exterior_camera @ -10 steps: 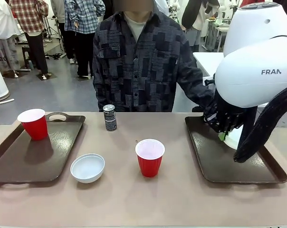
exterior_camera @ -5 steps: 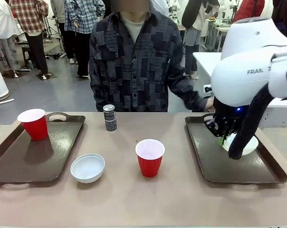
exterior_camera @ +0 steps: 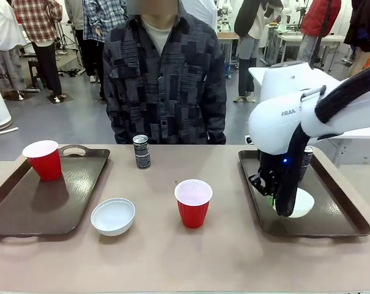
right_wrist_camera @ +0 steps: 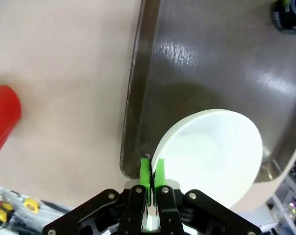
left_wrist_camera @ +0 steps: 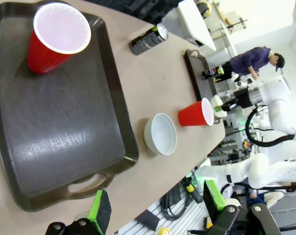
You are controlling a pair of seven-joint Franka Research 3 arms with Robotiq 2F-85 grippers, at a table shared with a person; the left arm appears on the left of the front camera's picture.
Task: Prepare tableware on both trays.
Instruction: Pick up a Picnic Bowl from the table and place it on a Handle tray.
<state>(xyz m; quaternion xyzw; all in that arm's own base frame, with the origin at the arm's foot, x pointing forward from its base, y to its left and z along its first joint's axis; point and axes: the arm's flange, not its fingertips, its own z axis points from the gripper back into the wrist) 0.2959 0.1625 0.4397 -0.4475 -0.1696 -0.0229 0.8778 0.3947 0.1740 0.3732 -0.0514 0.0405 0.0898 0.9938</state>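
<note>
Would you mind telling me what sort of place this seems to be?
Probably a robotics lab or demo hall: a white robot arm works at a table with trays, and people stand about behind.

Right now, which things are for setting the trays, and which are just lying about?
For the job: left tray, right tray, tray cup, table cup, table bowl, gripped bowl, table can, tray can.
Just there: table, person.

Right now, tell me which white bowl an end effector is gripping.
The bowl over the right tray, its rim pinched by the right end effector; the other bowl sits untouched beside the left tray.
</note>
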